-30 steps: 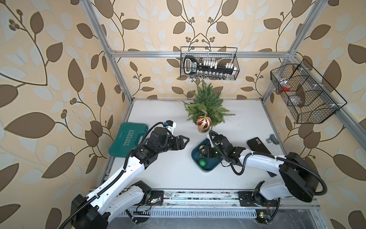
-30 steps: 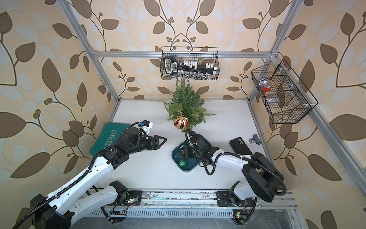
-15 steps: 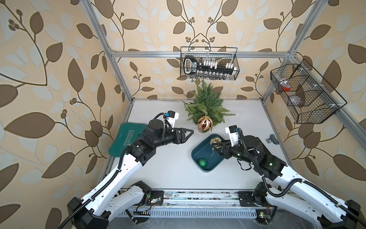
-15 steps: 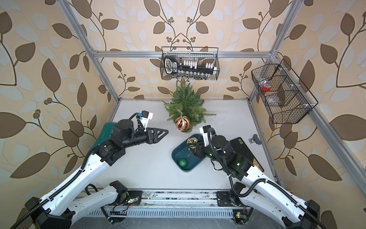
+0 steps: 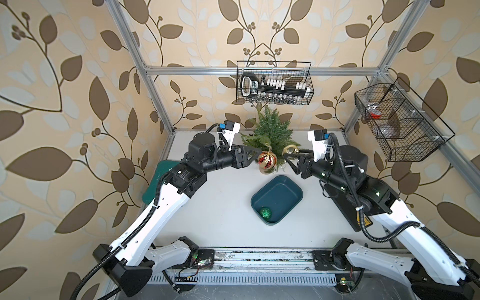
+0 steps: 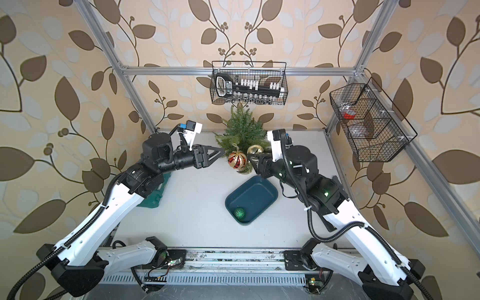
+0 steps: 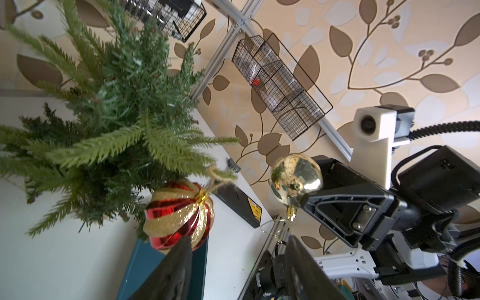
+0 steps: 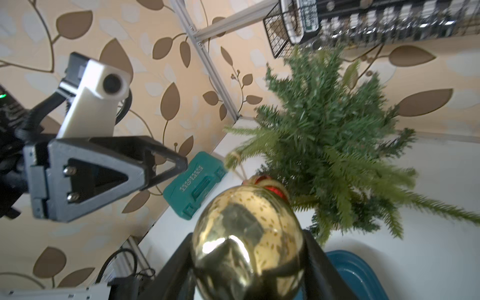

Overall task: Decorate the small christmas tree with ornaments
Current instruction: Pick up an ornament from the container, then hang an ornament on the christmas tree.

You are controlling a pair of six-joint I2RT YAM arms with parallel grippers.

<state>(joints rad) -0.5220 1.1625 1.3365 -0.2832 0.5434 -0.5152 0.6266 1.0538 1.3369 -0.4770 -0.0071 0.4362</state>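
Now the right tool (image 5: 287,157), clamping the gold bauble (image 5: 291,150), is rising toward the small christmas tree (image 5: 270,130), still short of the branches; left tool (image 5: 255,155) half-open, empty.

Lab test cell: aluminium frame (image 5: 194,70) (wallpapered panels (image 5: 65,104))

Branches hide the base of the small green needle-branched fir tree (image 5: 270,132); the left arm covers half the dark green plastic case (image 5: 152,192) at the white table's (image 5: 220,213) left edge.

White table (image 5: 220,207), small christmas tree (image 5: 270,132), blue tray (image 5: 281,191), green case (image 5: 155,179)
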